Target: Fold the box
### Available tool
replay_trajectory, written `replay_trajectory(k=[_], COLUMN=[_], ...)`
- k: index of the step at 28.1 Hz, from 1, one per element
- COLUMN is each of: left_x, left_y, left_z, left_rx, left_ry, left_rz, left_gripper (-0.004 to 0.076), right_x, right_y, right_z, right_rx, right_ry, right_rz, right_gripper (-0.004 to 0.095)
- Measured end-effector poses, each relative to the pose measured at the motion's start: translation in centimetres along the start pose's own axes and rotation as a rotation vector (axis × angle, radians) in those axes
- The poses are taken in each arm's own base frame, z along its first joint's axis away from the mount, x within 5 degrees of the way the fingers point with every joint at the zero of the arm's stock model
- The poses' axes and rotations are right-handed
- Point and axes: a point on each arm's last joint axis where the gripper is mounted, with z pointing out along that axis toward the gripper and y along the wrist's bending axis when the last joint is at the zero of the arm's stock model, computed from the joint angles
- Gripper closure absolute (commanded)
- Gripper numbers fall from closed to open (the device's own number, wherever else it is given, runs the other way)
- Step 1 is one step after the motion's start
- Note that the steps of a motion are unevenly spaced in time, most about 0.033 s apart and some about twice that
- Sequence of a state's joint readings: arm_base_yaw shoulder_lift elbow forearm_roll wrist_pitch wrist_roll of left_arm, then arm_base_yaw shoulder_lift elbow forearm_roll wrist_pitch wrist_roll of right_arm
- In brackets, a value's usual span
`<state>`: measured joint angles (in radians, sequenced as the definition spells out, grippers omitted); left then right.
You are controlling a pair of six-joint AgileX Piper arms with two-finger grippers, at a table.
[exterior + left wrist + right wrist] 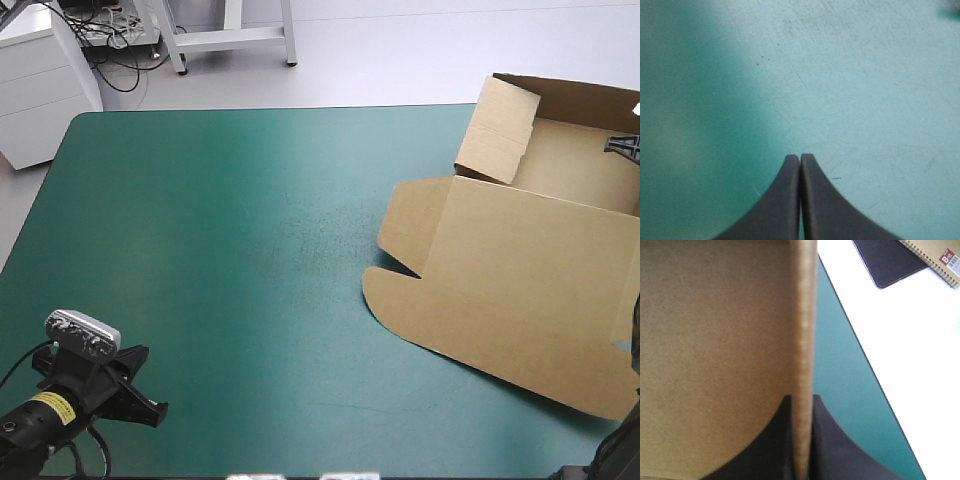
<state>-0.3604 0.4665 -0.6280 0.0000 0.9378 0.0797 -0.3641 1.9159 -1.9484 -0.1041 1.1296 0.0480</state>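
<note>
The brown box (520, 280) lies at the table's right side. Its wide lid is flat toward the front, and walls are raised around the tray at the far right. My right gripper (625, 145) reaches in at the tray's right wall. In the right wrist view the gripper (802, 400) is shut on that upright wall (804, 315), whose board edge runs straight ahead between the black fingers. My left gripper (155, 412) rests at the front left corner, far from the box. Its tips (800, 157) are shut over bare teal-green cover (865, 100) with nothing held.
The table's right edge (850, 340) runs close beside the gripped wall. Beyond it, a white surface holds a dark pad (890, 257) and a spiral notebook (940, 260). Bare teal-green cover (230, 250) stretches between the left gripper and the box.
</note>
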Motion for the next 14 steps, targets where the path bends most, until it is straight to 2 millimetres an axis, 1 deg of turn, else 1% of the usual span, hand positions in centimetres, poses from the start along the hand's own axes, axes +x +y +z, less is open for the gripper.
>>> replay_trajectory(k=[3, 5, 6, 8, 9, 12, 13, 14], left_x=[-0.1, -0.1, -0.1, -0.1, -0.1, -0.1, -0.1, -0.1], left_y=[0.0, 0.0, 0.0, 0.0, 0.0, 0.0, 0.0, 0.0], left_z=[0.0, 0.0, 0.0, 0.0, 0.0, 0.0, 0.0, 0.0], left_rx=[0.004, -0.001, -0.001, -0.001, -0.001, -0.001, -0.001, -0.001], left_ry=[-0.006, -0.007, -0.007, -0.009, -0.009, -0.010, -0.010, -0.010], left_rz=[-0.003, 0.000, 0.000, 0.000, 0.000, 0.000, 0.000, 0.000], left_gripper=[0.0756, 0.0756, 0.0756, 0.0756, 0.0756, 0.0756, 0.0756, 0.0756], right_x=[0.0, 0.0, 0.0, 0.2, 0.2, 0.5, 0.5, 0.7], right_y=[-0.8, -1.0, -1.0, -0.9, -0.8, -0.7, -0.6, -0.6], right_z=[1.7, 3.1, 3.7, 4.7, 5.2, 6.3, 6.7, 7.3], right_rx=[0.010, 0.012, 0.012, 0.009, 0.006, 0.000, -0.002, -0.002], right_ry=[0.013, 0.027, 0.035, 0.051, 0.060, 0.084, 0.092, 0.104], right_rz=[0.013, 0.000, -0.006, -0.029, -0.035, -0.049, -0.052, -0.053], right_gripper=[0.0877, 0.0816, 0.0764, 0.0634, 0.0546, 0.0252, 0.0130, 0.0097])
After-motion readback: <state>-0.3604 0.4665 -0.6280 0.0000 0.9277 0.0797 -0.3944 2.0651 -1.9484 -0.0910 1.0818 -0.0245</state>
